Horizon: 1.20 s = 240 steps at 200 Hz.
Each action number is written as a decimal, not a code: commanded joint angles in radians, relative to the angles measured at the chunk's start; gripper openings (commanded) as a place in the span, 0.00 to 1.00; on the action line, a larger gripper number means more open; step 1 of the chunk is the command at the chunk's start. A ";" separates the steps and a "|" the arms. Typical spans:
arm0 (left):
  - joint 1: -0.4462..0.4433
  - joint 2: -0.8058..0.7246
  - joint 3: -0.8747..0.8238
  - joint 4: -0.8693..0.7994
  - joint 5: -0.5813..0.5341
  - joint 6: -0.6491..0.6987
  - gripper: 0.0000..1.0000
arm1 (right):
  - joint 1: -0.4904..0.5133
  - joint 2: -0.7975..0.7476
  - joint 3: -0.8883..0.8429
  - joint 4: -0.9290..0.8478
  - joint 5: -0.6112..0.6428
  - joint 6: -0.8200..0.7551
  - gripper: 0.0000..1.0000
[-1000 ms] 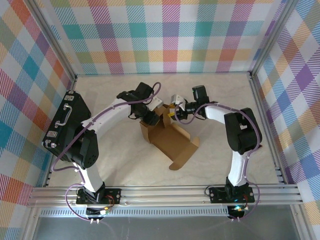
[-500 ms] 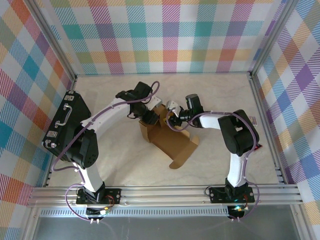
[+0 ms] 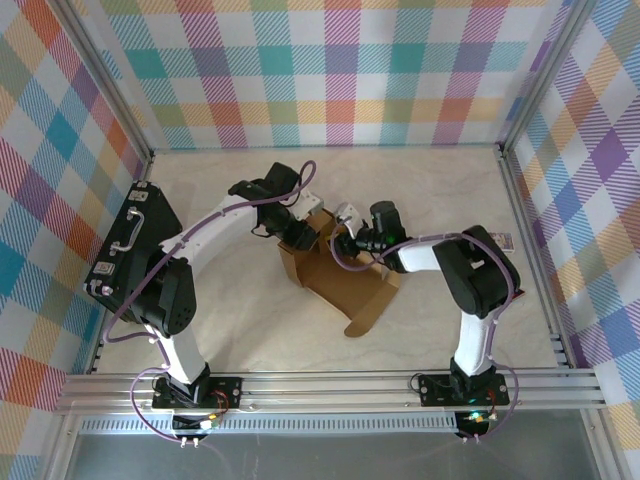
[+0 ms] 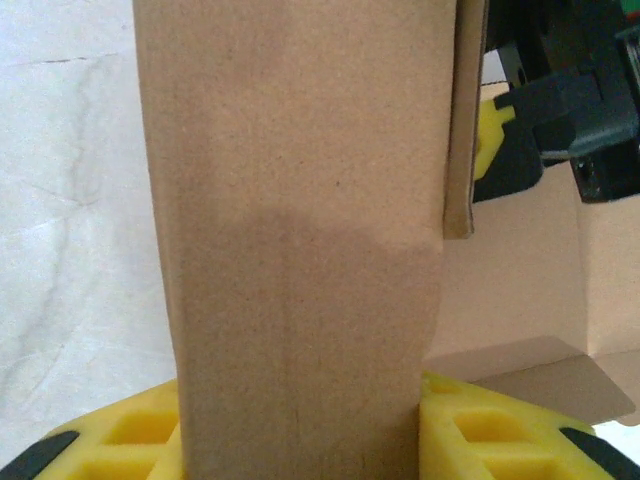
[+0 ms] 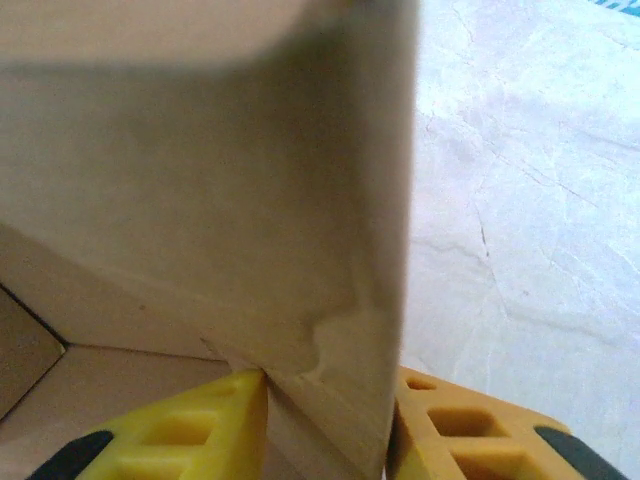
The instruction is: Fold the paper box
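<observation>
Overhead; two close-ups on paper box (image 3: 338, 282)

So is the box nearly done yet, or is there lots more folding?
About partway. Done: the paper box has some walls standing up at its far end. In hand: the left gripper pinches one upright panel, and the right gripper pinches another flap beside it. Left: the near end lies open and low on the table, one flap curling up, so it isn't a closed box yet.
</observation>
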 commanded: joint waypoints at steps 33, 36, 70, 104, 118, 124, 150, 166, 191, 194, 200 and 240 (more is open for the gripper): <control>-0.048 0.029 -0.033 -0.062 0.110 0.039 0.42 | 0.066 -0.089 -0.114 0.239 0.021 0.060 0.38; -0.048 0.028 -0.031 -0.059 0.110 0.037 0.43 | 0.066 -0.086 -0.110 0.232 0.019 0.051 0.38; -0.045 0.018 -0.032 -0.051 0.153 0.035 0.45 | 0.043 -0.053 -0.164 0.403 0.003 0.070 0.40; -0.031 0.021 -0.003 -0.090 0.171 0.047 0.49 | -0.002 -0.012 -0.180 0.525 -0.074 0.127 0.42; -0.027 0.001 -0.008 -0.085 0.192 0.054 0.53 | -0.004 -0.012 -0.178 0.516 -0.103 0.066 0.43; -0.025 -0.006 -0.011 -0.077 0.199 0.054 0.54 | -0.004 -0.013 -0.175 0.504 -0.115 0.052 0.43; -0.013 -0.020 0.009 -0.087 0.226 0.052 0.60 | -0.004 -0.033 -0.188 0.468 -0.120 -0.006 0.42; -0.009 -0.025 0.011 -0.090 0.232 0.050 0.62 | -0.004 -0.044 -0.197 0.451 -0.103 -0.031 0.42; -0.007 -0.011 0.030 -0.101 0.217 0.038 0.64 | -0.004 -0.042 -0.172 0.404 -0.109 -0.037 0.40; -0.007 -0.009 0.035 -0.105 0.213 0.035 0.64 | -0.004 -0.043 -0.170 0.400 -0.111 -0.038 0.40; -0.006 -0.007 0.042 -0.109 0.198 0.027 0.65 | -0.004 -0.042 -0.166 0.401 -0.111 -0.039 0.40; 0.009 -0.017 0.089 -0.138 0.143 0.010 0.68 | -0.007 -0.040 -0.174 0.423 -0.093 -0.025 0.40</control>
